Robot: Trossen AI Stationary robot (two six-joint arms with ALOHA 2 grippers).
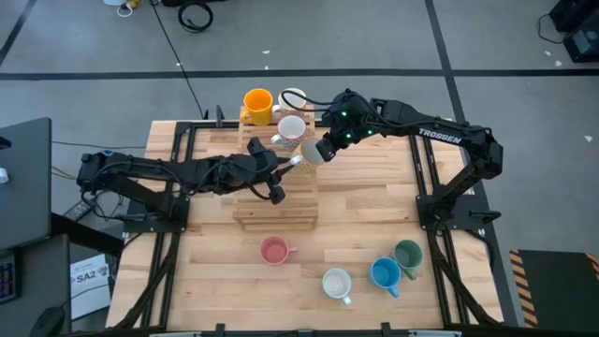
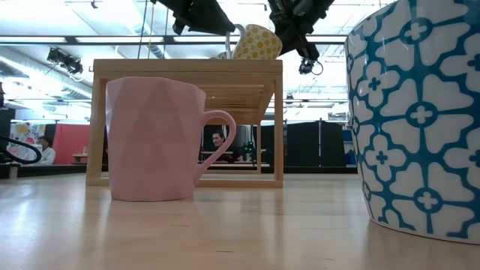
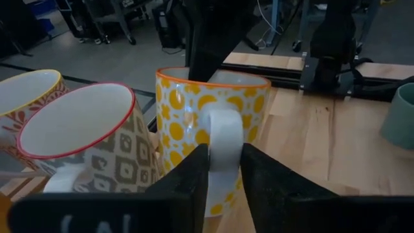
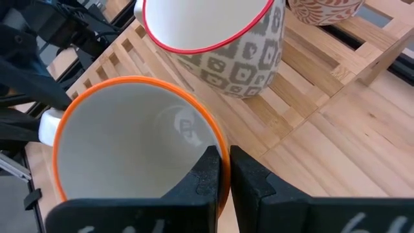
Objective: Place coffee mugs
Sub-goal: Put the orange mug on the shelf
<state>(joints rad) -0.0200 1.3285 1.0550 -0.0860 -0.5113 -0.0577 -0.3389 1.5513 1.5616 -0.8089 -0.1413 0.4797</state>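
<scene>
Right now both my tools share one yellow-spotted mug (image 3: pixel 213 129) above the wooden rack (image 1: pixel 275 208): left tool (image 3: pixel 223 169) clenched on its handle, right tool (image 4: pixel 224 176) pinching its rim, so next one must release.

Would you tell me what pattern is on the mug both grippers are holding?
Yellow dots on white, with an orange rim; the left wrist view shows it best.
</scene>
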